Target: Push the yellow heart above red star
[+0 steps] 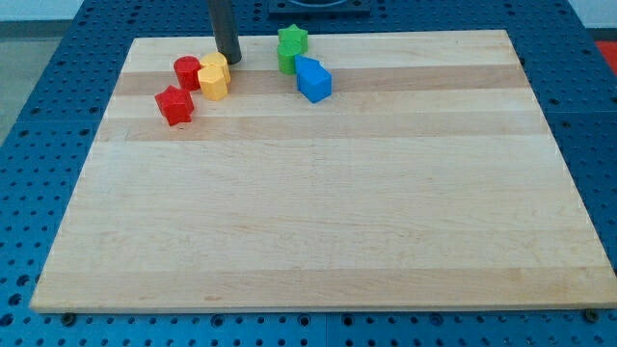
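Observation:
The yellow heart [214, 76] lies near the view's top left of the wooden board [318, 212]. The red star [174, 105] lies just below and left of it. A red round block [187, 72] touches the heart's left side, above the star. My tip [231, 60] stands at the heart's upper right edge, touching or almost touching it.
A green block [291, 48] and a blue block [313, 79] sit together to the right of my tip, near the board's top edge. The board lies on a blue perforated table [39, 145].

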Robot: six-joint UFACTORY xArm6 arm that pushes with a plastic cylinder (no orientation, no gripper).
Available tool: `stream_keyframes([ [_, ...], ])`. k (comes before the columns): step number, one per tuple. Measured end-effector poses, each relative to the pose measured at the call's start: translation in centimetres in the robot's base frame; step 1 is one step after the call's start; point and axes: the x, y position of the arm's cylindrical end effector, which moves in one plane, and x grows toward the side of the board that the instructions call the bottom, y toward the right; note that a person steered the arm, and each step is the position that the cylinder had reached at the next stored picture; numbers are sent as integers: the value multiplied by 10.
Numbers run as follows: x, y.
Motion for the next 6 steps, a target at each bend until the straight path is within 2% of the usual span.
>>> stream_keyframes([
  [2,21,-13],
  [4,52,-54],
  [6,62,-61],
])
